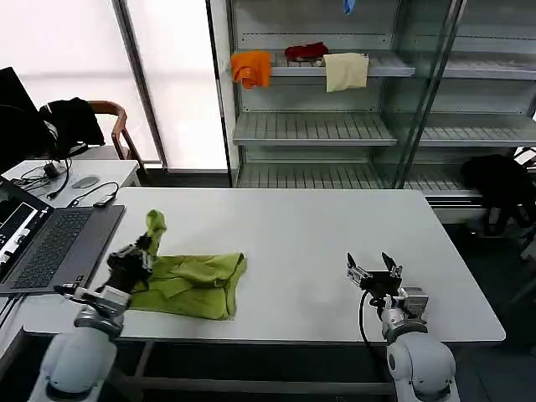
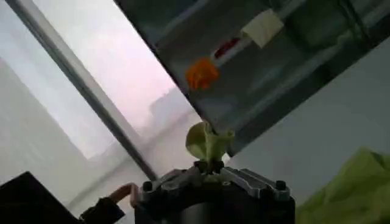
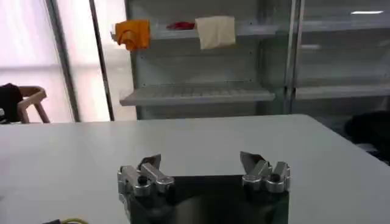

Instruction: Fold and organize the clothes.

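The T-shirt [image 1: 194,283] lies bunched on the table [image 1: 318,226] near its front left corner, partly folded over itself, with its near edge close to the table's front edge. One end of it is drawn up off the surface into a peak, pinched in the left gripper [image 1: 144,244], which is clamped on that tip of fabric; in the left wrist view the gripper [image 2: 210,165] shows a small tuft of green cloth sticking out past its closed fingertips. The right gripper [image 1: 374,270] hovers over the table's front right part, well apart from the shirt, with its fingers [image 3: 148,163] spread wide and nothing between them.

The hold looks thin: only a small tuft is caught, and the fabric is soft, so a quick pull could let it slide out and drop the raised end back in a heap. Since the rest of the shirt is already doubled and wrinkled, dragging it by one point would likely bunch it further rather than spread it flat. A pull toward the front edge might also carry the body of the shirt off the table. A laptop [image 1: 52,247] sits at the left edge just beside the left arm, so a wide swing there risks a knock.
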You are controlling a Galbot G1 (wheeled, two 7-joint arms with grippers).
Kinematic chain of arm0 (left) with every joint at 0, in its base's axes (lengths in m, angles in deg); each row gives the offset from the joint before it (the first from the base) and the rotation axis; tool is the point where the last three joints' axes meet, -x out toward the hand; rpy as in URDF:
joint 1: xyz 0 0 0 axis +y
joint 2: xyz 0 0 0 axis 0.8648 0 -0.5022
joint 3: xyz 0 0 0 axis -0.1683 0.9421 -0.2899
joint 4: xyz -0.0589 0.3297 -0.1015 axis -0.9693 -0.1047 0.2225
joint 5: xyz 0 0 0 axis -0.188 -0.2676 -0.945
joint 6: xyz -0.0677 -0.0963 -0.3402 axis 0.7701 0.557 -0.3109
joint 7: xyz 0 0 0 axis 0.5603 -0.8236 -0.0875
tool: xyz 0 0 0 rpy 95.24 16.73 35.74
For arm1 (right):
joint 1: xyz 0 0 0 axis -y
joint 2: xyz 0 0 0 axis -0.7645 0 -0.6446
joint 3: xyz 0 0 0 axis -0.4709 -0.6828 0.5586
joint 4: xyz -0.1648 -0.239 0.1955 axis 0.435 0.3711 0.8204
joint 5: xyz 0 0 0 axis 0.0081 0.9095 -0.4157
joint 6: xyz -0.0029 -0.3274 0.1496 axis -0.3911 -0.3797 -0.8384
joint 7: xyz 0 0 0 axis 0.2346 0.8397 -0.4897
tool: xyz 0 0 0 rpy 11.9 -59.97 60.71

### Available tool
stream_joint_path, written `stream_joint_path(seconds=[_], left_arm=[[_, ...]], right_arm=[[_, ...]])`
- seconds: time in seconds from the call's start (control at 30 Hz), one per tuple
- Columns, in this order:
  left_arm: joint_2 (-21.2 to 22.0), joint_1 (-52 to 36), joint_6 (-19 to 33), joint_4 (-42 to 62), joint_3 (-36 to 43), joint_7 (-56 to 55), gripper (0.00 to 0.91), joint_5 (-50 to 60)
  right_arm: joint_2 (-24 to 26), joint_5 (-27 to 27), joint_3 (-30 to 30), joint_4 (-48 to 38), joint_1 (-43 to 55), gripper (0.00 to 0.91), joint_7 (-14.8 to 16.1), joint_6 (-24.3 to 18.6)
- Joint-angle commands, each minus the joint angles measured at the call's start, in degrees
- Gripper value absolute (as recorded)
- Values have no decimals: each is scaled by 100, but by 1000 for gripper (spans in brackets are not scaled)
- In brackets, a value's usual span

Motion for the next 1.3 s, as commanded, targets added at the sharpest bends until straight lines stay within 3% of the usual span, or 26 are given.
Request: stream_joint_path(seconds=[0.03,0.67,0.7,0.73,0.9,1.07,1.3], left_arm=[[653,-23,-338,-77,1311,-258,0,219],[1037,-181,-636,708,1781,-514,20,-114],[1066,-179,-662,702,1814,-514,60,-131],[1084,-185,-672,687,1855,-521,907,-177],[1166,-319,-806,540,2243,-866,907,-1144],[1216,-430,-519,499,2460,-888,907,-1676],[965,-620,-309,210,2024,-907,907,-2574]], right_arm=[[-19,18,-5,-27,17,907,-4,10],[-33,31,3,-155,24,907,-3,-43],[-37,35,-4,-161,27,907,-4,-43],[-38,39,-12,-171,32,907,-5,-42],[-47,73,-44,-215,82,907,-21,-36],[-46,84,-55,-222,92,907,-27,-28],[-26,97,-47,-208,72,907,-31,-22]])
